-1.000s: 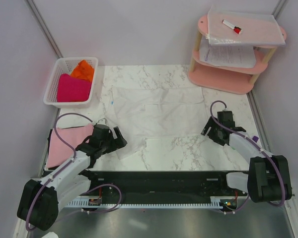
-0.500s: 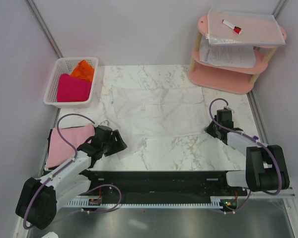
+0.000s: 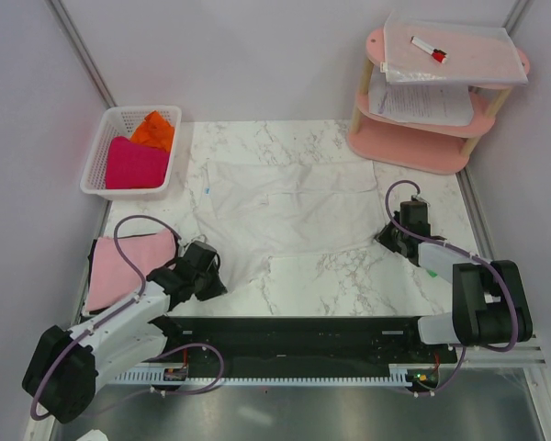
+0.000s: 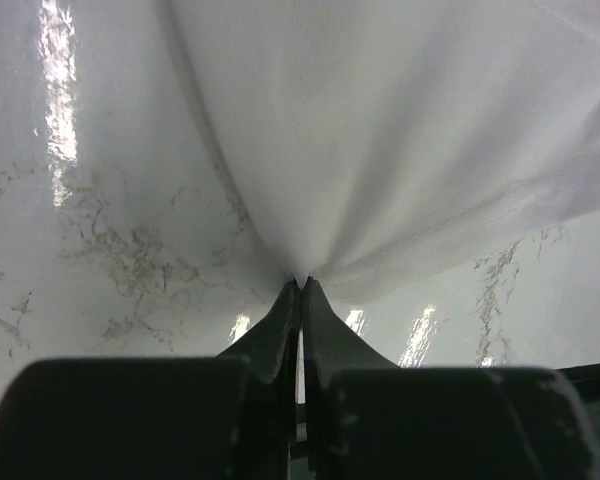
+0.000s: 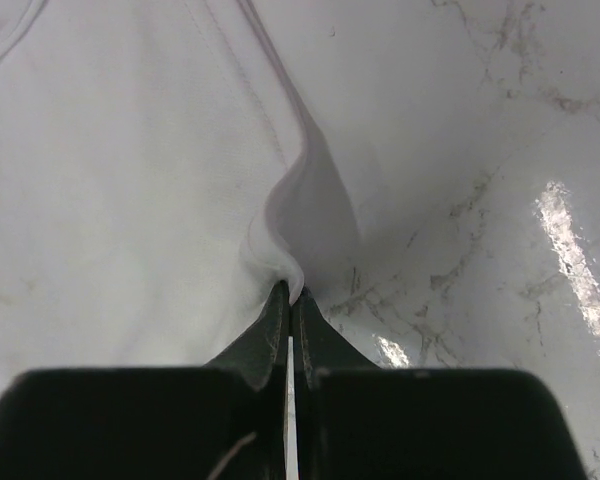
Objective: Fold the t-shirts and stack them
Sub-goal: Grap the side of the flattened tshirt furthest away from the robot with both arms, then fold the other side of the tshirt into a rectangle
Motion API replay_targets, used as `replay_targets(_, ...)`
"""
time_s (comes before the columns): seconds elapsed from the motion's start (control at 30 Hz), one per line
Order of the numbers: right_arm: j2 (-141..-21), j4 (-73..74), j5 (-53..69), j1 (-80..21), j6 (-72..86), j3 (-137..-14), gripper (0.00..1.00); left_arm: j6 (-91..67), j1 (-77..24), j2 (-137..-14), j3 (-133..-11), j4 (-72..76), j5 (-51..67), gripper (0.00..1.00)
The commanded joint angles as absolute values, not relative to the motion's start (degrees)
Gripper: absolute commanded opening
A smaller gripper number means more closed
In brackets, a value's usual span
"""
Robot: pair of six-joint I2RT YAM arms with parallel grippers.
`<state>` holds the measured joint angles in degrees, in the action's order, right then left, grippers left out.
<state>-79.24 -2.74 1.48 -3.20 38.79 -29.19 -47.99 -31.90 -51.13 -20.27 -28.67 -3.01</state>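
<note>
You had your left hand [image 4: 300,282] and right hand [image 5: 290,290] each pinched tight on an opposite edge of the one white t-shirt [image 3: 289,207] spread on the desk [image 3: 349,276], likely to fold it, while one pink t-shirt [image 3: 119,266] lay folded nearby and one magenta t-shirt [image 3: 133,163] and one orange t-shirt [image 3: 154,129] waited in the basket [image 3: 96,156].

White links, bulky black joints — so the left arm [image 3: 119,326] and right arm [image 3: 444,259]. Purple cables [image 3: 117,248] loop off both. Left hand [image 4: 300,285], right hand [image 5: 290,296]: thin black tapered fingers [image 4: 272,335].
</note>
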Motion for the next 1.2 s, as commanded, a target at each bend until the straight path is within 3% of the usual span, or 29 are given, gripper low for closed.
replay_targets(0.0, -79.6, -3.0, 3.2, -3.2, 37.9, -29.5, 0.00, -49.7, -32.2, -53.5, -21.7, -27.9, -6.0, 0.02)
replay_targets(0.37, -72.5, -1.8, 4.3, -3.2, 35.6, -29.7, 0.00, -48.2, -32.3, -45.4, -27.8, -29.4, -7.6, 0.02)
replay_targets(0.73, -75.9, -3.7, 2.1, -3.2, 36.6, -37.9, 0.00, -40.1, -32.0, -58.7, -45.3, -28.1, -19.5, 0.02)
replay_targets(1.17, -92.4, -7.2, 0.4, -3.1, 38.9, -48.9, 0.00, -32.2, -25.2, -72.9, -58.0, -21.7, -18.5, 0.02)
